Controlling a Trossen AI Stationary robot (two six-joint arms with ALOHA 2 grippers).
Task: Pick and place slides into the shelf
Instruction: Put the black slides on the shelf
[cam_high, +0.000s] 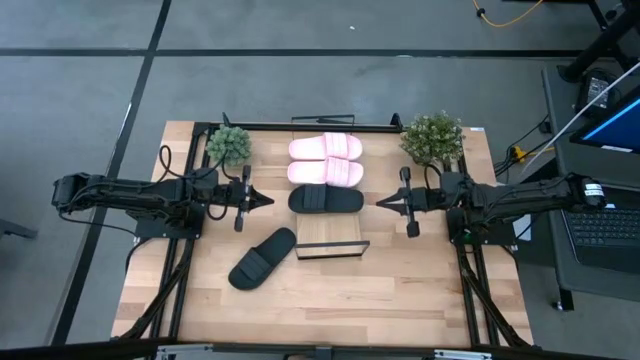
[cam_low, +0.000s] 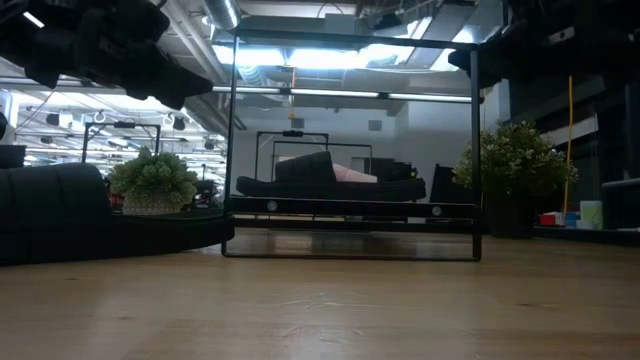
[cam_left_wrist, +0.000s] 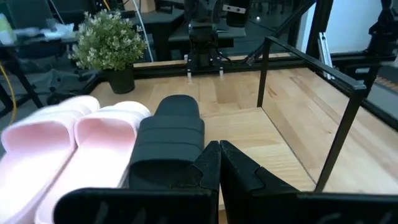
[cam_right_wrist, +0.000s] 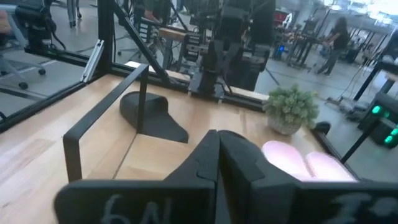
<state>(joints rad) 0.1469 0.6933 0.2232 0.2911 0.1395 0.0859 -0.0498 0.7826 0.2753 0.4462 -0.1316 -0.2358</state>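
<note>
Three slides lie side by side on the shelf (cam_high: 330, 232): two pale pink slides (cam_high: 325, 147) (cam_high: 326, 172) at its far end, then one black slide (cam_high: 326, 200). The second black slide (cam_high: 262, 258) lies sole-down on the table, left of the shelf's dark front lip (cam_high: 332, 250). My left gripper (cam_high: 268, 200) is shut and hangs just left of the shelved black slide (cam_left_wrist: 168, 140), touching nothing. My right gripper (cam_high: 380, 203) is shut and hangs just right of that slide. In the right wrist view the loose black slide (cam_right_wrist: 152, 115) shows beyond the shelf's frame.
Two potted plants (cam_high: 229, 145) (cam_high: 432, 138) stand at the table's far corners, either side of the shelf. A thin black frame (cam_low: 350, 42) rises around the shelf (cam_left_wrist: 339, 118). Bare wooden table (cam_high: 400, 290) lies near the front edge.
</note>
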